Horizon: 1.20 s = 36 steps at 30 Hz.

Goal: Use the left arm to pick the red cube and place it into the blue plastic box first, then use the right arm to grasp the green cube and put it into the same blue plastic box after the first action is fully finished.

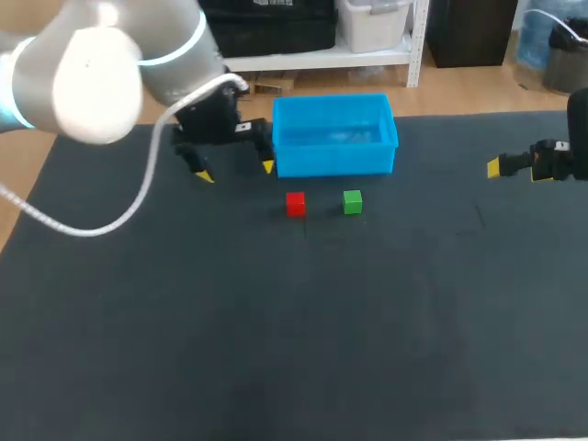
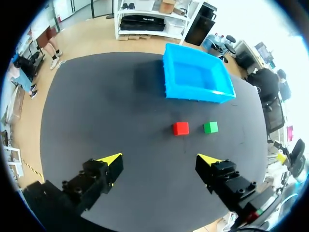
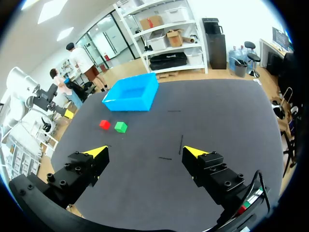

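Observation:
A red cube (image 1: 295, 203) and a green cube (image 1: 353, 201) sit side by side on the black table, just in front of the blue plastic box (image 1: 334, 134). My left gripper (image 1: 234, 172) hangs open to the left of the box, above the table, with nothing between its fingers. In the left wrist view the red cube (image 2: 181, 128), the green cube (image 2: 210, 127) and the box (image 2: 195, 75) lie ahead of the open left gripper (image 2: 161, 158). My right gripper (image 1: 514, 168) stands open at the far right. Its wrist view shows the red cube (image 3: 105, 124), green cube (image 3: 120, 126) and box (image 3: 132, 92) far ahead of the right gripper (image 3: 145, 151).
The black table (image 1: 294, 322) is bare in front of the cubes and between the box and my right arm. A white cable (image 1: 138, 197) loops down from my left arm over the table's left side.

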Motion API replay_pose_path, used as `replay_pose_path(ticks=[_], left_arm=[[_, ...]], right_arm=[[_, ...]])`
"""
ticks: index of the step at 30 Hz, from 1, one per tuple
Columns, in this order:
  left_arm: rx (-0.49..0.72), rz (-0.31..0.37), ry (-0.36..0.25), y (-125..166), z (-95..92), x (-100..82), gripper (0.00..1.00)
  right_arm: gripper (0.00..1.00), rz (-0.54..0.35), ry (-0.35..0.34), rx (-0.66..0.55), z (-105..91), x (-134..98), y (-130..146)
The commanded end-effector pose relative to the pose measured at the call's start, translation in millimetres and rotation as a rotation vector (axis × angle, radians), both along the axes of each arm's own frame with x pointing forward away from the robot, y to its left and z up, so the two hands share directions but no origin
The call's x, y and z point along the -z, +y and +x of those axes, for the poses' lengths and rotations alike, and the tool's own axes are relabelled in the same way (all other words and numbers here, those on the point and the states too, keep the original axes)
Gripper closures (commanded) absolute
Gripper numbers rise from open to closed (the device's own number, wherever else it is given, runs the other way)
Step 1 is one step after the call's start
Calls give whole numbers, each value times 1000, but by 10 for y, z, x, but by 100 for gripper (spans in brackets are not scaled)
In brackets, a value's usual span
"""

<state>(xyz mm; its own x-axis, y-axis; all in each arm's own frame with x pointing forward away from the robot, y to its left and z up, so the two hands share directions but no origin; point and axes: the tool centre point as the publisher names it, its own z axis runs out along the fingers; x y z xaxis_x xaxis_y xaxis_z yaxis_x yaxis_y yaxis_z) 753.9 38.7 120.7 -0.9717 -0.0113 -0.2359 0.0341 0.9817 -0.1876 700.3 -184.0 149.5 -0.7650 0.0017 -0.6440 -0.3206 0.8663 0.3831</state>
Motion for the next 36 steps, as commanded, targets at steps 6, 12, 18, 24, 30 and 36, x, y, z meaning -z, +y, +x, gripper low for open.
replay_pose_path(ticks=[6,12,18,24,30,36], left_arm=[[14,42,85,-321,264,163,0],[25,44,108,-437,325,244,0],[56,52,125,-538,382,269,0],[61,95,130,-603,414,290,0],[68,81,106,-655,415,349,0],[67,123,97,-721,429,416,0]], right_arm=[[0,0,1,-2,0,0,-7],[0,0,1,-2,0,0,-7],[0,0,1,-2,0,0,-7],[0,0,1,-2,0,0,-7],[0,0,1,-2,0,0,-7],[0,0,1,-2,0,0,-7]])
